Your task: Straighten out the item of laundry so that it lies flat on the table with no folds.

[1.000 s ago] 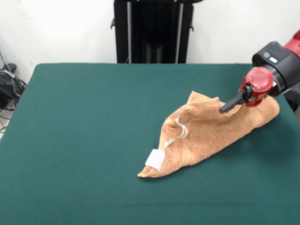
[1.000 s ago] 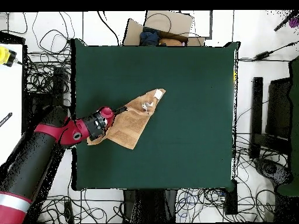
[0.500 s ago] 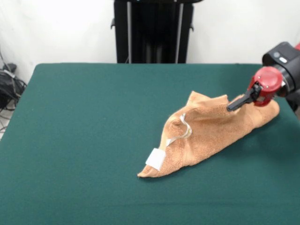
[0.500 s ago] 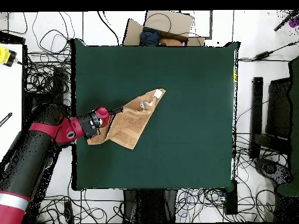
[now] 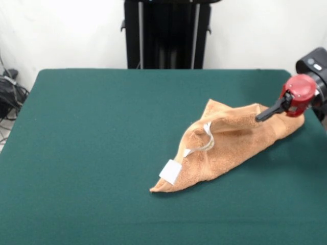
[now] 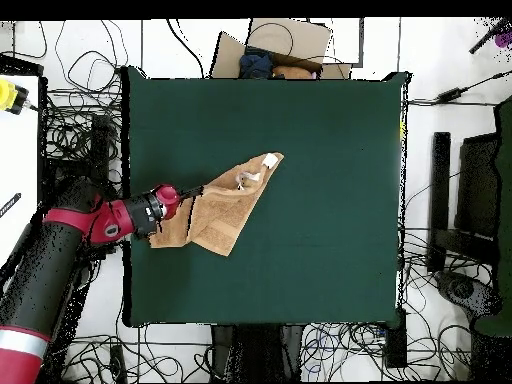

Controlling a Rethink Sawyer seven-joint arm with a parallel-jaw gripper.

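Front view: towel [image 5: 232, 144] lies bunched in a long folded wedge at the right side of the green surface [image 5: 97, 132], white tag [image 5: 169, 171] at its near tip, a loop [image 5: 204, 139] mid-fold. Gripper [image 5: 264, 115] sits low over the far right end, likely working that edge to pull the fold open; the fingers are together.

Overhead view: towel [image 6: 225, 205] is near the surface's [image 6: 320, 150] left edge, still doubled over. Gripper [image 6: 190, 190] is at its left end; fingers together.

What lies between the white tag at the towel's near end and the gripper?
Only the towel itself: bunched, folded cloth and a white loop run from the white tag to the gripper, clearest in the front view.
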